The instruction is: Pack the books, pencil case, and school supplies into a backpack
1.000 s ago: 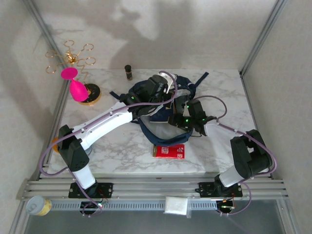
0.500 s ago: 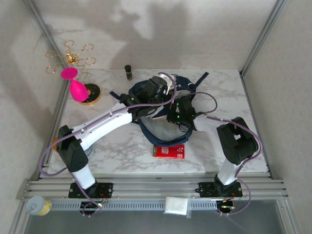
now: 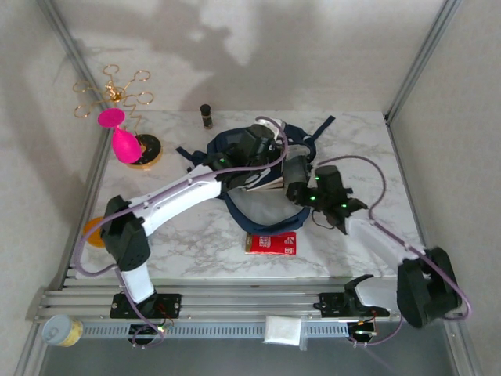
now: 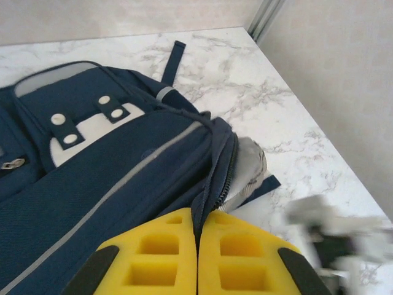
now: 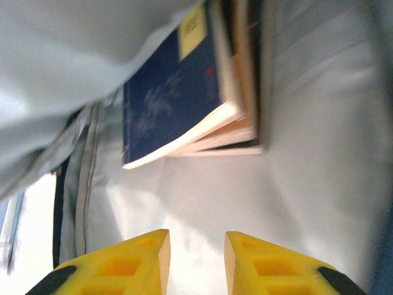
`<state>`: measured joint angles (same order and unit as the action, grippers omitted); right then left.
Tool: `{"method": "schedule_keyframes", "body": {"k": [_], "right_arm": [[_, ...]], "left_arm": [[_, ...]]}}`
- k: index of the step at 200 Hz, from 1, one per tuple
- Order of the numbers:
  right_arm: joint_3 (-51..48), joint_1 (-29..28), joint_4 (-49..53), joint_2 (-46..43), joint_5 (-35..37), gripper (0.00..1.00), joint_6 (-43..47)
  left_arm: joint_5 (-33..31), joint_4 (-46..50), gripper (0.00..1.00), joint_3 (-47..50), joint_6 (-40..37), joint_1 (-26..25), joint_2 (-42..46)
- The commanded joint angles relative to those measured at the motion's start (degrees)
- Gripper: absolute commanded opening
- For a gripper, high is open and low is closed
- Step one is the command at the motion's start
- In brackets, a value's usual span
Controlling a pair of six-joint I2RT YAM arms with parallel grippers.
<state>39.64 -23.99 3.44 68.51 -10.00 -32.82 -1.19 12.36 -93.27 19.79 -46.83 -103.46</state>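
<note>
The navy backpack [image 3: 225,143] lies at the middle back of the marble table. My left gripper [image 3: 266,153] is over it, and its yellow fingers [image 4: 153,252] are shut on the zip edge of the backpack [image 4: 110,166], lifting the flap. My right gripper [image 3: 291,177] is at the bag's right opening, open, with nothing between the jaws [image 5: 196,246]. Ahead of it, inside on the pale lining, the books [image 5: 172,104] lie stacked, a navy cover on top. The pencil case is out of view.
A flat red rectangle with a white label [image 3: 271,243] lies on the table in front of the bag. A small dark bottle [image 3: 206,115] stands at the back, and a pink object on a gold stand [image 3: 121,141] at the back left. Metal frame posts flank the table.
My right arm first pushed in toward the bag's mouth, then drew back to the right with its elbow swung out. My left gripper kept its hold on the flap.
</note>
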Motion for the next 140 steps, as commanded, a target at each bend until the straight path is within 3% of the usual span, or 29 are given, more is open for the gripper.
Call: {"method": "schedule_keyframes", "body": {"k": [1, 34, 54, 87, 109, 140], "right_arm": [[-0.42, 3.48, 10.13, -6.15, 3.83, 0.31, -1.40], [4.30, 5.16, 19.43, -9.85, 9.09, 0.31, -3.26], [7.46, 5.17, 22.75, -9.84, 9.11, 0.31, -4.11], [9.22, 3.81, 27.04, -11.59, 6.56, 0.31, -4.12], [10.16, -1.73, 31.42, -11.65, 9.67, 0.33, -5.68], [5.02, -14.16, 25.67, -8.75, 8.84, 0.34, -14.00]], "left_arm": [[1.23, -6.96, 0.00, -5.31, 5.17, -0.41, -4.88], [9.59, -6.76, 0.00, -8.53, 6.88, -1.35, -9.41], [12.57, -3.29, 0.23, -9.34, 6.41, -1.36, -7.83], [11.05, -5.01, 0.45, 2.40, 5.56, -0.11, 5.31], [5.39, -5.97, 0.52, 13.98, 7.50, 2.71, 15.24], [5.28, -11.12, 0.56, 31.32, 13.61, 10.01, 24.85]]}}
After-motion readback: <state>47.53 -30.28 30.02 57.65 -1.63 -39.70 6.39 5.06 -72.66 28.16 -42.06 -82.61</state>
